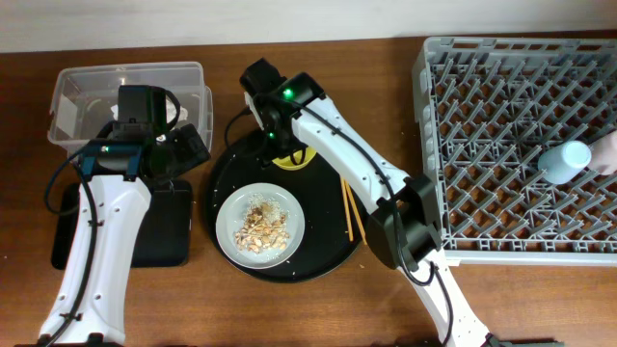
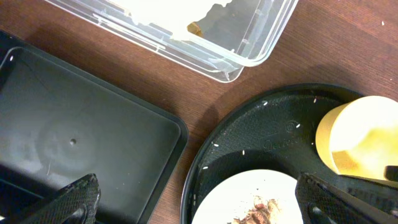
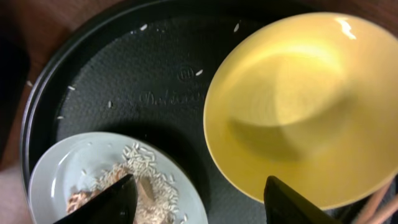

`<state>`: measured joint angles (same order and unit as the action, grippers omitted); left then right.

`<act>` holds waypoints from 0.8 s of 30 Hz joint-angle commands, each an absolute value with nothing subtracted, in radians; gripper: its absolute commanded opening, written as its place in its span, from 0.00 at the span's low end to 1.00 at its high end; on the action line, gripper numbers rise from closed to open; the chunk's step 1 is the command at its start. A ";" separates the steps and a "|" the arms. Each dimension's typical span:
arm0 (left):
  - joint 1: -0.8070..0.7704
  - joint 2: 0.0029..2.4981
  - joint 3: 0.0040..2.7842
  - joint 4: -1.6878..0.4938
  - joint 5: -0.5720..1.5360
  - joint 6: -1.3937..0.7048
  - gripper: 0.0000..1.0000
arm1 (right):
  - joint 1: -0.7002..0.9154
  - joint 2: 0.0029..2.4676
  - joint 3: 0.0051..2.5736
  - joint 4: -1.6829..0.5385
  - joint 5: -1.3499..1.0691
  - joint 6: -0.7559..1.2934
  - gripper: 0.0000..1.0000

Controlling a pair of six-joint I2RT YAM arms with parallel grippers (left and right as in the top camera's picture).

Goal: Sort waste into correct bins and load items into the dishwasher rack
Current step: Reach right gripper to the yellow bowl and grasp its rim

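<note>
While the small yellow bowl (image 3: 305, 106) sits upright and empty on the far side of the big round black tray (image 3: 143, 68), the right gripper (image 3: 199, 186) hangs directly over its near rim, fingers partly open with nothing between them. In the wrist view the bowl lies ahead and toward the right-hand finger. It is round, so it has no long axis and any bite on the rim would serve.

Judgement: one finger inside the rim and one outside, then carry rightward to the dishwasher rack (image 1: 521, 145).

Just beside the bowl on the same tray is the round grey plate (image 1: 229, 231), bearing the beige food scraps (image 1: 262, 229). The chopsticks (image 1: 349, 207) lie at the tray's right edge, running near to far.

The left gripper (image 2: 198, 186), likewise parted and empty, hovers over the strip of table between the flat black tray (image 2: 74, 124) and the round tray. The clear tub (image 2: 236, 37) is just beyond it. This gripper is farther from the bowl than the right one.

A light blue cup (image 1: 564, 159) is already in the rack.
</note>
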<state>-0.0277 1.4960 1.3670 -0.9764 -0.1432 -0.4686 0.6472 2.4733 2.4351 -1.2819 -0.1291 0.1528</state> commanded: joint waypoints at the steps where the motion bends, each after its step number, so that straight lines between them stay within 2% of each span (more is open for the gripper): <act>1: -0.028 1.490 1.378 -0.974 -0.147 -0.478 0.99 | 0.653 2.465 2.328 -1.172 -0.093 0.220 0.62; 4: -0.028 1.490 1.378 -0.974 -0.147 -0.478 0.99 | 0.661 2.465 2.215 -1.046 -0.047 0.249 0.59; 6: -0.028 1.490 1.378 -0.974 -0.147 -0.478 0.99 | 0.662 2.465 2.208 -1.028 -0.047 0.249 0.46; 8: -0.028 1.490 1.378 -0.974 -0.147 -0.478 0.99 | 0.662 2.466 2.208 -1.032 -0.029 0.249 0.41; 9: -0.028 1.490 1.378 -0.974 -0.147 -0.478 1.00 | 0.662 2.466 2.208 -1.031 -0.029 0.273 0.30; 13: -0.028 1.490 1.378 -0.974 -0.147 -0.478 0.99 | 0.667 2.466 2.209 -1.032 -0.052 0.298 0.18; 14: -0.028 1.490 1.378 -0.974 -0.147 -0.478 0.99 | 0.669 2.466 2.209 -1.031 -0.052 0.298 0.09; 15: -0.028 1.490 1.378 -0.974 -0.147 -0.478 0.99 | 0.674 2.465 2.209 -1.032 -0.053 0.298 0.05; 19: -0.028 1.490 1.378 -0.974 -0.147 -0.478 0.99 | 0.649 2.397 2.392 -1.148 -0.120 0.330 0.04; 24: -0.028 1.490 1.378 -0.974 -0.147 -0.478 0.99 | 0.448 2.352 3.023 -1.597 -0.059 0.275 0.04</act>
